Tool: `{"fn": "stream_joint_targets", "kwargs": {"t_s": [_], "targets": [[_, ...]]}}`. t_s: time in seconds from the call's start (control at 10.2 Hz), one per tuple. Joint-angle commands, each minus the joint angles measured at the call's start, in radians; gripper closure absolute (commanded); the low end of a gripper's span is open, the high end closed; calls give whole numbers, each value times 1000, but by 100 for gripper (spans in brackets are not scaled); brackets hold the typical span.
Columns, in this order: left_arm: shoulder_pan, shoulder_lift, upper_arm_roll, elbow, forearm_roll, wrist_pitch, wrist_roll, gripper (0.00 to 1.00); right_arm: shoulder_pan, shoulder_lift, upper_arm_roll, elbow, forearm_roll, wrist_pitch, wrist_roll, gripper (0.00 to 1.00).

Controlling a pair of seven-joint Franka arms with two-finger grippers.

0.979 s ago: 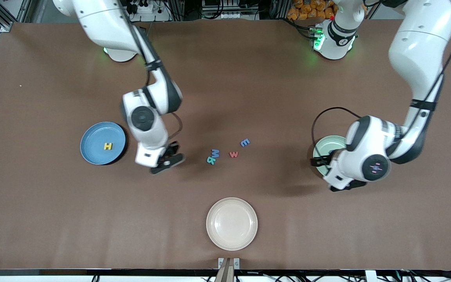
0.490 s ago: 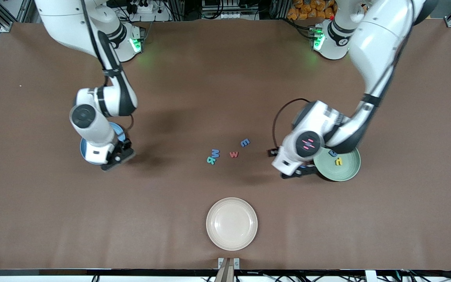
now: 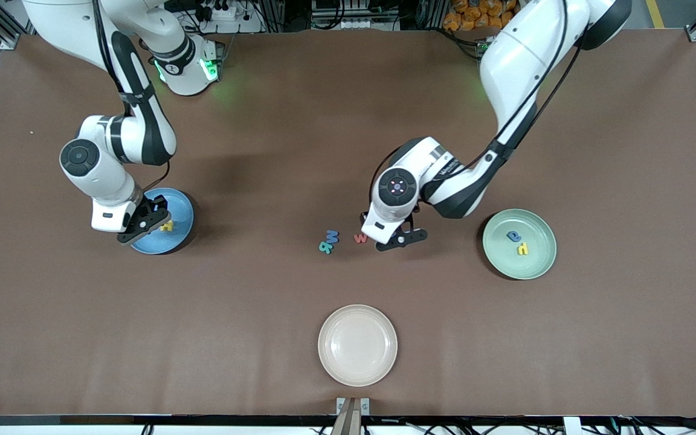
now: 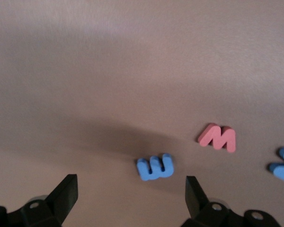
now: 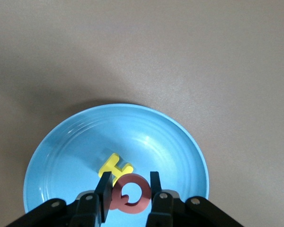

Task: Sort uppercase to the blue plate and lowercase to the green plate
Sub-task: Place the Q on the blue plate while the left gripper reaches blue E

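Your right tool (image 5: 128,191) is clenching the red foam ring letter (image 5: 130,193) directly over the glossy blue plate (image 5: 61,156), just beside the yellow H (image 5: 114,166) lying in it. Your left tool (image 4: 130,196) is hanging spread above the blue E-like letter (image 4: 155,167) on the counter (image 3: 348,121), between its fingers.

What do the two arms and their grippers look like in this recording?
Both arms are glossy white with black joint bands and a round dark cap at the wrist. A thin black cable runs along each arm, looping loose near the wrist. The left gripper and right gripper are black with two flat fingers. Green lights glow at the right arm's base.
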Motion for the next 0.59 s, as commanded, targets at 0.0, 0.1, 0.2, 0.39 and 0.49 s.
{"fn": "stream_joint_targets", "kwargs": {"t_s": [0.0,0.1,0.2,0.39,0.49], "targets": [[-16,38,18,49,21,3,-122,0,-12,-49,1,-65,0,31,-17,57],[-19,38,25,49,21,4,-127,0,-15,-57,1,-73,0,31,-17,51],[-21,38,30,49,23,27,-151,0,-20,-60,1,-73,0,31,-17,47],[-35,41,33,39,26,74,-202,0,-20,-60,1,-70,0,25,-12,45],[-39,43,39,36,29,88,-231,0,-18,-64,1,-66,34,17,-2,45]]}}
